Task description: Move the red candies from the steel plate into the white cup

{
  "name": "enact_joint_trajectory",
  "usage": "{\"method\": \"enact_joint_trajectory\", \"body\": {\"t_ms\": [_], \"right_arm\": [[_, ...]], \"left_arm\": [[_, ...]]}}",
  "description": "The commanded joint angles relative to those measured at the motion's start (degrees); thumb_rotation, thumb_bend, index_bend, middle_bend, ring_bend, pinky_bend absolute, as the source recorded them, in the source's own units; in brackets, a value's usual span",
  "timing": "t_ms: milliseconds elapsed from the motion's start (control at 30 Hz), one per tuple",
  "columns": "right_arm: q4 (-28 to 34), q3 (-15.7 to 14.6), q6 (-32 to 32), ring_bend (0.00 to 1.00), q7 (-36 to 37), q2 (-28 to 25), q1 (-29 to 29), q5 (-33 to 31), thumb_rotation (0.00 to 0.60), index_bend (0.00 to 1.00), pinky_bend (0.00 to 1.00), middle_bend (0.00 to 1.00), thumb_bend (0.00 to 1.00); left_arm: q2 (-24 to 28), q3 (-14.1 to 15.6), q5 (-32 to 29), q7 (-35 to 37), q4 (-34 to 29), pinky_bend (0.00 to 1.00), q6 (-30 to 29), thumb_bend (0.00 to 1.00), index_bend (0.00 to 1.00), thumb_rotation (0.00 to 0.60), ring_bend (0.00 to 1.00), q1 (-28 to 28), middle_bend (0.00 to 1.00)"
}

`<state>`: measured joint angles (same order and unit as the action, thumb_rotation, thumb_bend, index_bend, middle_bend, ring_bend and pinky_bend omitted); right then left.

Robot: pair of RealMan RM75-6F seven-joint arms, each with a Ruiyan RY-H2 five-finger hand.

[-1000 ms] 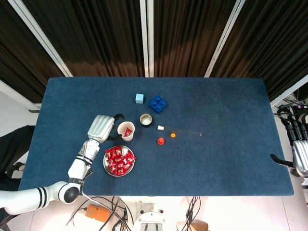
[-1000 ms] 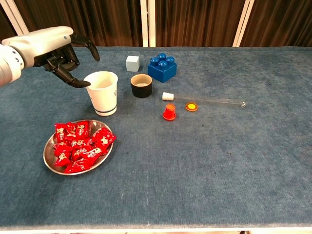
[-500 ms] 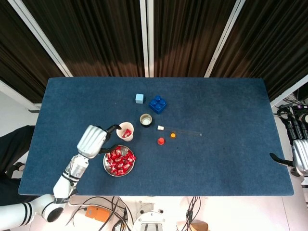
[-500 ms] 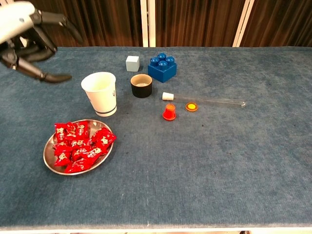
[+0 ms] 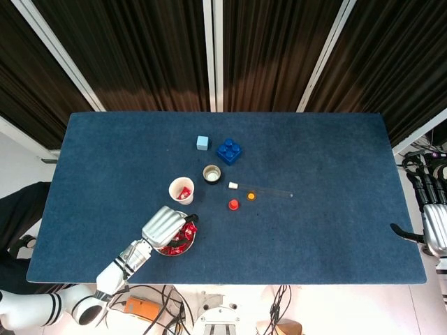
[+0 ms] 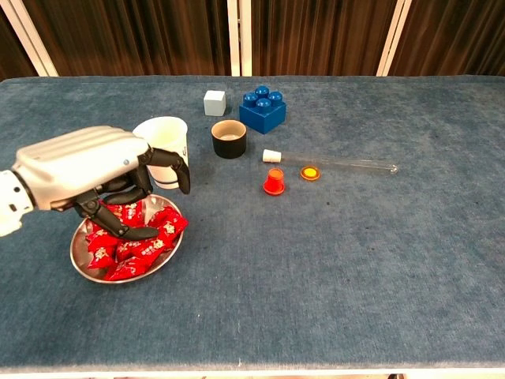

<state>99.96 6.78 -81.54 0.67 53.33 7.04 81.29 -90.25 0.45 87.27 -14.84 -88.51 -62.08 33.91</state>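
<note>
The steel plate holds a heap of red candies near the table's front left. My left hand hovers low over the plate, fingers curved down and apart, thumb lying against the candies; I see nothing pinched. From the head view, the left hand covers most of the plate. Just behind it, the white cup stands upright, and the head view shows one red candy in the cup. My right hand hangs empty beyond the table's right edge.
Behind the cup are a pale blue cube, a blue brick and a dark short cup. A glass tube with a white stopper, a red cap and an orange cap lie mid-table.
My left hand left the cup's rim, swung out to the left, then came down and toward me over the steel plate. The right hand stayed put.
</note>
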Motion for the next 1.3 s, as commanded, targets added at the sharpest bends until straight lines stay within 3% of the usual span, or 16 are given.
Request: {"method": "enact_joint_trajectory", "body": {"t_ms": [33,533,1300], "right_arm": [[-0.2,0.0,0.3,0.0,-0.1,0.2,0.2,-0.2,0.6,0.0,0.06,0.03,0.26],[-0.7,0.1,1.2,0.0,-0.2,0.8,0.5,-1.1,0.6,0.0,0.07,0.03,0.26],[-1.3,-0.1,1.1,0.0,0.9,1.0,0.3,-1.2,0.6,0.0,0.07,0.03,0.26]], "left_arm": [[-0.8,-0.6,-1.4,-0.3,1.1,0.83,1.4,0.19,0.38,0.6,0.93,0.6,0.92],[-2.1,-1.9,-5.9,-4.1,2.2,0.83,5.0,0.2,0.38,0.6,0.93,1.8,0.92],[-3.3,-1.5,-8.8,-9.2,3.8,0.83,4.6,0.26,0.45,0.6,0.93,1.2,0.92]]}}
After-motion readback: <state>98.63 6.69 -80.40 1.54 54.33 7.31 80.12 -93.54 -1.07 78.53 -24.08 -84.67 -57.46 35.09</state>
